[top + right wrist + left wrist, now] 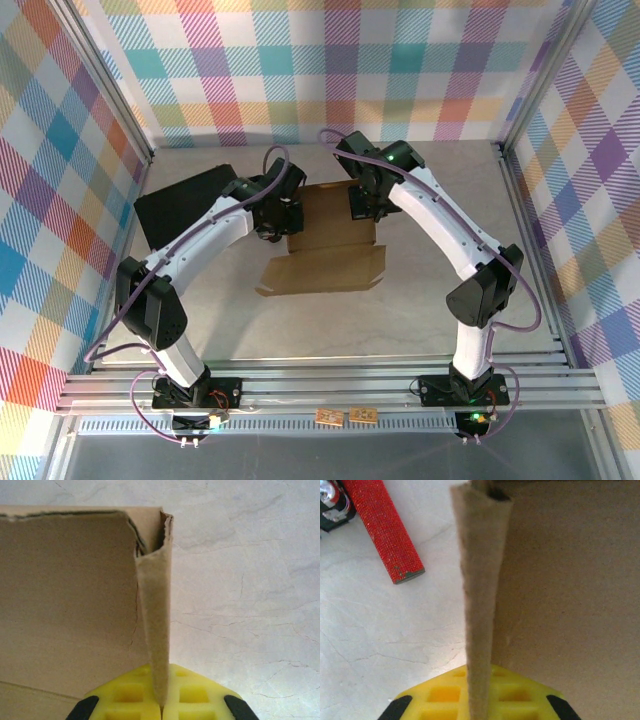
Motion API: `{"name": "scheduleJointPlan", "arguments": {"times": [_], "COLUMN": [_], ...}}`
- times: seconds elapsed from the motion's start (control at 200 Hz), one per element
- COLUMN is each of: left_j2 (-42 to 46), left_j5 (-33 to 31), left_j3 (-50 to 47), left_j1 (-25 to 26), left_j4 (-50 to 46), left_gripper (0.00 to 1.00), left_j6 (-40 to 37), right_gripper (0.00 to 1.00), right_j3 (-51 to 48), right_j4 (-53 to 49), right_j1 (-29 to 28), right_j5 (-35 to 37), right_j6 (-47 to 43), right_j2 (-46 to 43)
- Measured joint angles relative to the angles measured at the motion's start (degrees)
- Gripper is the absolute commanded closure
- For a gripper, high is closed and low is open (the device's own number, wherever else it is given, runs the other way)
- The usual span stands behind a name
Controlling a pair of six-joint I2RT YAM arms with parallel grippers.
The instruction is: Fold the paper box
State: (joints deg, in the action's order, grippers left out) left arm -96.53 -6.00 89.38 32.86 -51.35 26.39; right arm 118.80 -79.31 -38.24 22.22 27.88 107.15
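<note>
The paper box (325, 255) is brown corrugated cardboard lying half-folded at the table's middle, its front flap flat toward me. My left gripper (284, 216) is at the box's left side and my right gripper (362, 205) at its right side. In the left wrist view the yellow fingers (437, 696) are shut on the raised, doubled left side wall (480, 605), seen edge-on. In the right wrist view the gripper (161, 702) pinches the doubled right side wall (156, 615), with the box floor (65, 605) to its left.
A black case (180, 212) lies left of the box, behind the left arm. A red glittery stick (382, 527) and a small black and silver object (332, 505) lie on the white table beside the left wall. Two small brown pieces (343, 416) sit on the front rail.
</note>
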Motion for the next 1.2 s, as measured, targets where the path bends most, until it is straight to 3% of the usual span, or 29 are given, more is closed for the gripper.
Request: {"name": "scheduleJointPlan", "arguments": {"times": [0.22, 0.82, 1.2], "left_j2": [-0.8, -4.5, -4.8], "left_j5": [-4.0, -14.4, -20.3], "left_j3": [3.0, 15.6, 15.5], "left_j1": [0.9, 4.1, 5.6], "left_j4": [-2.5, -11.4, -11.0], "left_gripper": [1.0, 1.0, 1.0], "left_j6": [-0.2, 1.4, 1.2], "right_gripper": [1.0, 1.0, 1.0], "right_j3": [0.0, 4.2, 4.8], "right_j4": [0.4, -0.9, -1.2], "right_j1": [0.0, -2.7, -2.8], "right_j5": [0.6, 11.6, 10.1], "right_j6": [0.0, 4.8, 7.5], "right_j2": [0.0, 2.6, 2.6]}}
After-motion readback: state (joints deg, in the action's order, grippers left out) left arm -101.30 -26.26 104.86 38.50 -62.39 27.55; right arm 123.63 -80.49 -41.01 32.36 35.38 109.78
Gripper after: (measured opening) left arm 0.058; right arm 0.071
